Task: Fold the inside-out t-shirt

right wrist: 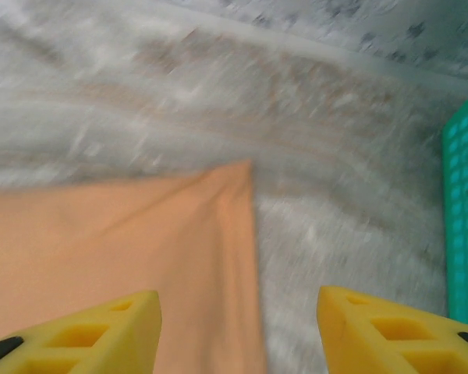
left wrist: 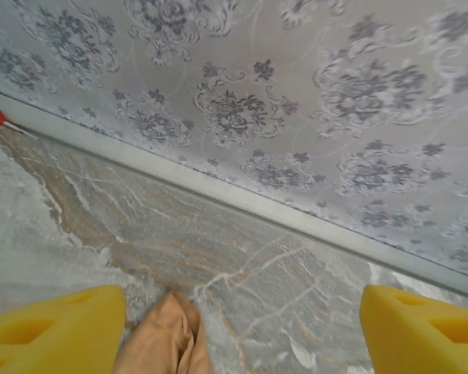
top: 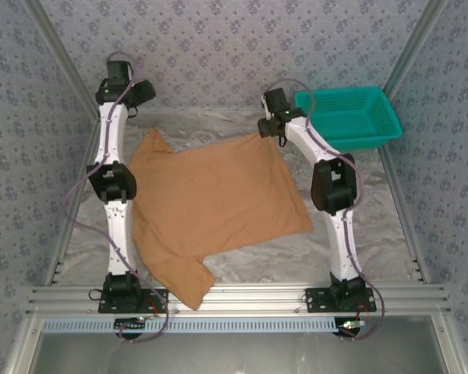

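Shirt: t-shirt (top: 218, 195) spread flat on the middle of the table (top: 249, 257), left part under the left arm, one sleeve draped to the near edge.
Long axis: left to right, sleeves to the left, hem to the right.
Right gripper (top: 271, 127): fingers apart, hanging over the far hem corner, closer to cloth than the other.
Left gripper (top: 131, 92): fingers apart, out toward the far left corner, just past the far sleeve.
Likely next: a pinch on that hem corner, straight ahead of the fingers.
Top view: whole outline, plus the basket (top: 347, 117) at the far right corner.
Right wrist view: blurred, hem corner ahead of the open fingers (right wrist: 101, 331).
Left wrist view: only a sleeve tip poking up between the fingers (left wrist: 62, 327).
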### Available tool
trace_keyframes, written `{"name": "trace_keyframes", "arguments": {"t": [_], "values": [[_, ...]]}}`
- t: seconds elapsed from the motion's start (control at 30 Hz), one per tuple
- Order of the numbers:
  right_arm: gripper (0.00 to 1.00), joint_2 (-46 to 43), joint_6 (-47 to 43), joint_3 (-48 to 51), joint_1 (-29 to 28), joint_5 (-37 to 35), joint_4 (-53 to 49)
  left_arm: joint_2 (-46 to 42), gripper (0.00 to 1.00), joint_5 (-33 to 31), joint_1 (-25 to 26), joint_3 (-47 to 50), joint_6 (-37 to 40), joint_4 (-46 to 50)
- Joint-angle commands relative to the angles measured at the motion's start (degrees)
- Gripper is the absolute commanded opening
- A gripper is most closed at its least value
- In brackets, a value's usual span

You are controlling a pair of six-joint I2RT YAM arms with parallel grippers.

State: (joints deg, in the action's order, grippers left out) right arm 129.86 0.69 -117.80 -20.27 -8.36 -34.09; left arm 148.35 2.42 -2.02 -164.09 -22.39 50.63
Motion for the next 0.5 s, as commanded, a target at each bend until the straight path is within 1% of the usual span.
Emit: {"name": "trace_keyframes", "arguments": {"t": [0.0, 0.03, 0.07, 0.1, 0.17, 0.2, 0.23, 0.3, 0.33, 0.4, 0.47], "values": [[0.57, -11.97, 3.03, 13.08, -2.29, 7.30, 1.64, -7.58, 0.78, -1.06, 1.41, 3.68, -0.10, 10.36], [0.57, -13.93, 4.84, 17.88, -2.48, 9.61, 2.90, -9.94, 0.78, -1.22, 2.21, 8.81, -0.39, 9.70], [0.57, -15.95, 6.74, 22.85, -2.47, 12.51, 4.40, -14.45, 0.77, -0.31, 3.15, 17.58, -0.46, 6.56], [0.57, -17.35, 8.60, 26.96, -2.31, 15.27, 6.11, -19.88, 0.77, 0.97, 4.05, 28.36, -0.64, 0.45], [0.57, -18.64, 9.87, 31.44, -2.22, 18.64, 7.58, -29.14, 0.76, 2.74, 4.83, 46.99, -2.83, -11.06], [0.57, -18.88, 9.77, 33.51, -2.24, 18.85, 8.84, -32.51, 0.75, 3.85, 4.76, 54.52, -4.69, -16.73], [0.57, -18.76, 10.17, 34.69, -2.57, 18.81, 9.65, -34.48, 0.75, 4.41, 4.66, 59.48, -6.12, -19.22], [0.56, -17.59, 10.13, 35.69, -3.32, 18.17, 9.58, -36.73, 0.73, 4.48, 4.73, 67.13, -7.02, -23.65], [0.55, -17.00, 10.11, 36.00, -3.59, 18.12, 9.28, -36.53, 0.73, 3.86, 4.67, 69.01, -7.05, -24.20], [0.53, -15.77, 10.53, 36.90, -3.50, 17.74, 8.64, -34.36, 0.72, 1.99, 4.39, 70.35, -6.59, -24.66], [0.50, -14.70, 11.20, 37.40, -2.88, 17.46, 7.69, -31.01, 0.72, 1.46, 3.60, 69.27, -6.14, -24.45]]}}
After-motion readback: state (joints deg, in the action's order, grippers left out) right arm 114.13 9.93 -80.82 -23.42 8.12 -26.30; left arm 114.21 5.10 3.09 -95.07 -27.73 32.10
